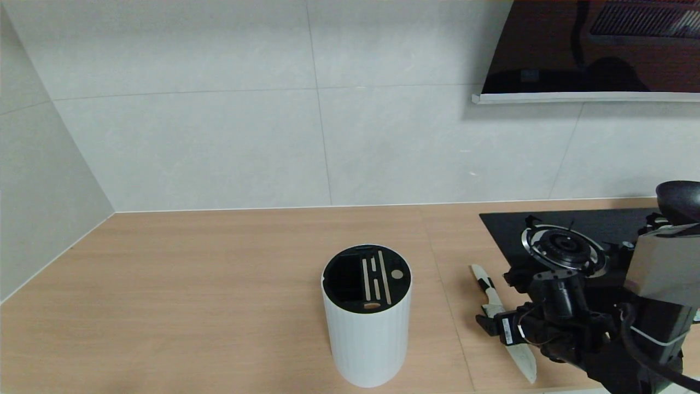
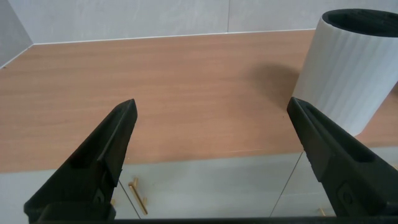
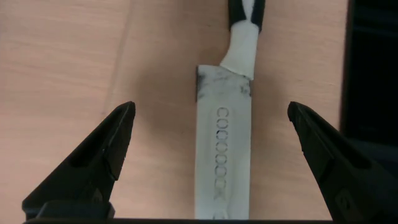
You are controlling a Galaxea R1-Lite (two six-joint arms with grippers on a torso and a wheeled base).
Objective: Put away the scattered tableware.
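Fingers [image 3: 93, 162] of the right gripper [image 3: 209, 109] hung spread wide over the knife [image 3: 225, 130] by the counter's [image 1: 219, 262] front edge; closing on the handle [image 3: 247, 15] seemed surer than pinching the blade [image 3: 221, 180].

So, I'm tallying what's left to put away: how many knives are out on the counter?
1. The knife lies on the counter between the white holder and the stove, under the right gripper, jaws open. The holder's slots may hide others.

Bright, even light; soft, faint shadows.
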